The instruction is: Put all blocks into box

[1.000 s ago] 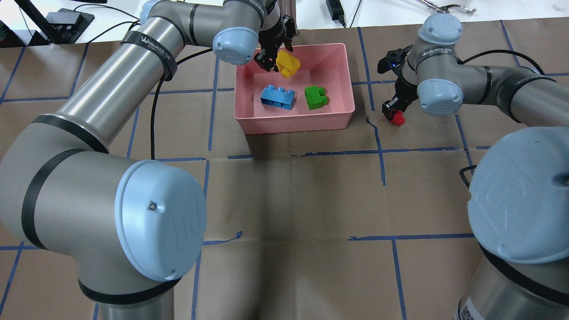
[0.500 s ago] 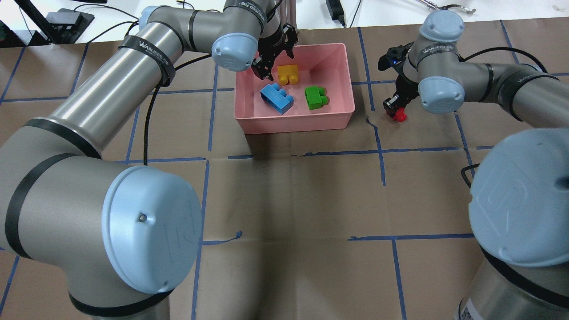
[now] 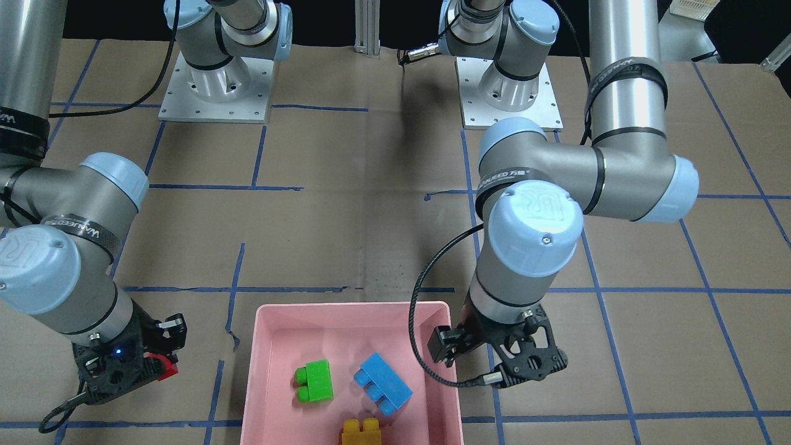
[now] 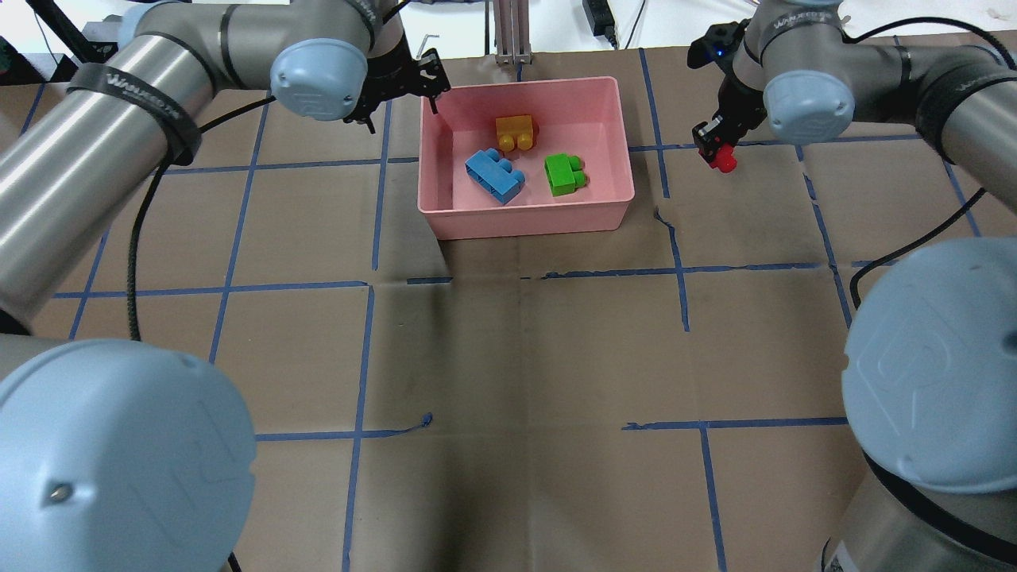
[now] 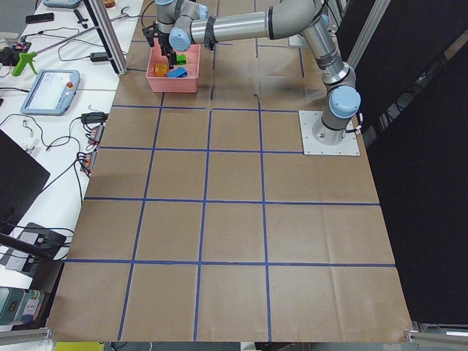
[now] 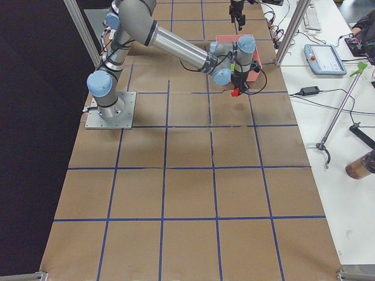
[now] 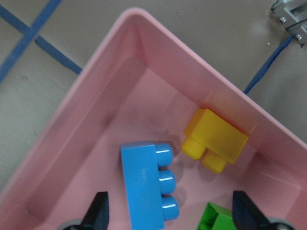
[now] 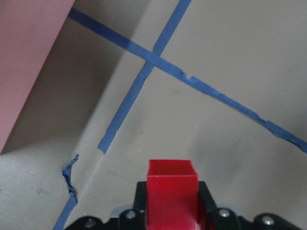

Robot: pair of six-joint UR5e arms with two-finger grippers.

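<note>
You've got three blocks lying in the pink box [image 4: 524, 224]. The yellow block [image 4: 515, 132] is by the far wall, the light blue block [image 4: 494, 176] just beside it, and the green block [image 4: 564, 174] is on the right. The red block [image 4: 722, 159] is outside, off the box's right side over the table [image 4: 516, 357], with the right gripper [image 4: 713, 145] jaws clamped on it. It's held clear of the table. The left gripper [image 7: 171, 212] sits at the box's far-left corner, jaws wide apart, holding nothing.
</note>
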